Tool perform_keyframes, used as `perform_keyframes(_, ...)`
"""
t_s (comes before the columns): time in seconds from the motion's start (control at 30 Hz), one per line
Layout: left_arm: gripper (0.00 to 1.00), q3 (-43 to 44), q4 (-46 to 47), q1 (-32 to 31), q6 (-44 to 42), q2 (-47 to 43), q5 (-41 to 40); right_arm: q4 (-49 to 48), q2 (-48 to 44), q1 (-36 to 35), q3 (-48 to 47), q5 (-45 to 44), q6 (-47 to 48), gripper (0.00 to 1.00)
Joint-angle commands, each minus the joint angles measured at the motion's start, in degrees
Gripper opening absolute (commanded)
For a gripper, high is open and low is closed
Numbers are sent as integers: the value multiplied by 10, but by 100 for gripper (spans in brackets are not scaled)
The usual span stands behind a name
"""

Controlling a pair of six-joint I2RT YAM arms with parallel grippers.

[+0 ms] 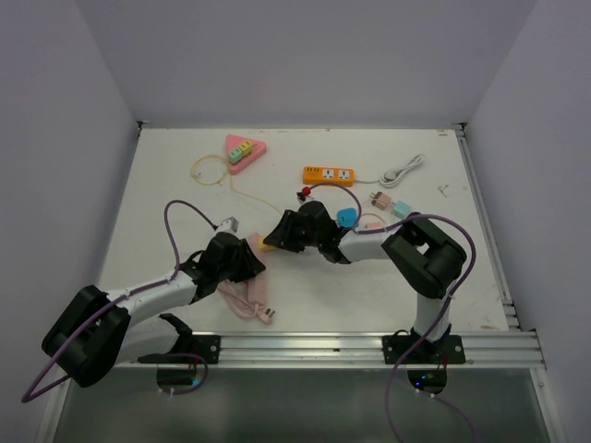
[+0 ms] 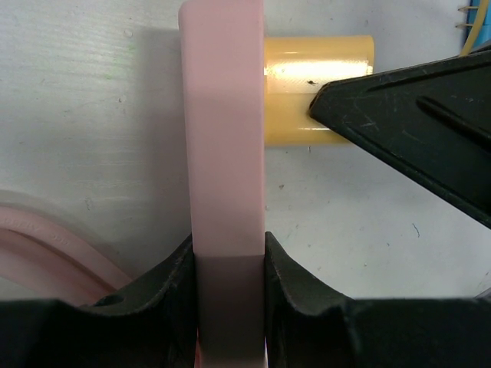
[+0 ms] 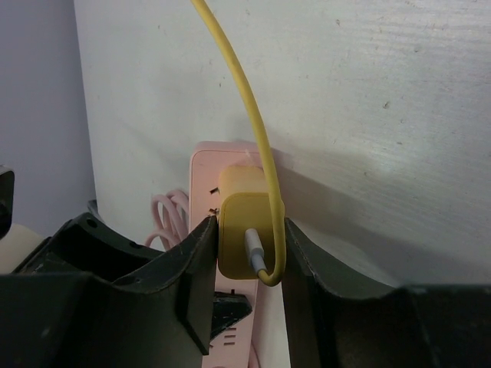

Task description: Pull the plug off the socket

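Note:
In the left wrist view a pink socket strip (image 2: pixel 222 153) stands on edge, and my left gripper (image 2: pixel 228 268) is shut on its near end. A yellow plug (image 2: pixel 307 69) sticks out of the strip's right face. One dark finger of the right gripper (image 2: pixel 414 130) touches that plug. The right wrist view shows the yellow plug (image 3: pixel 245 230) seated in the pink socket strip (image 3: pixel 205 165), with my right gripper (image 3: pixel 247 253) shut on its two sides. A yellow cable (image 3: pixel 238 84) loops up from the plug. From above, both grippers (image 1: pixel 247 260) (image 1: pixel 279 235) meet at mid-table.
The strip's pink cord (image 1: pixel 245 300) lies coiled near the left arm. Farther back are an orange power strip (image 1: pixel 330 173), a pink triangular socket block (image 1: pixel 244 152), a white cable (image 1: pixel 404 171), a blue plug (image 1: pixel 347 217) and small adapters (image 1: pixel 388 203).

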State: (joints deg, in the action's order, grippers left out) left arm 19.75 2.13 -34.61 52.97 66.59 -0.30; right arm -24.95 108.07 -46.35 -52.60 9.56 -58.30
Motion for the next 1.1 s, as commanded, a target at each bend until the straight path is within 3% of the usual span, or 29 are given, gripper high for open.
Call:
perform_keyframes(0.0, 0, -9, 3, -2, 4, -4, -9, -27, -35, -4, 7, -4, 6, 5)
perform_keyframes(0.07, 0, -8, -9, -1, 8, -1, -15, -22, -43, -2, 13, -10, 12, 0)
perform_keyframes(0.57, 0, 17, -132, 8, 53, 30, -81, -19, -139, 30, 63, -39, 34, 0)
perform_keyframes(1.07, 0, 33, -163, 8, 73, 61, -103, -51, -187, 79, 118, -31, 7, 0)
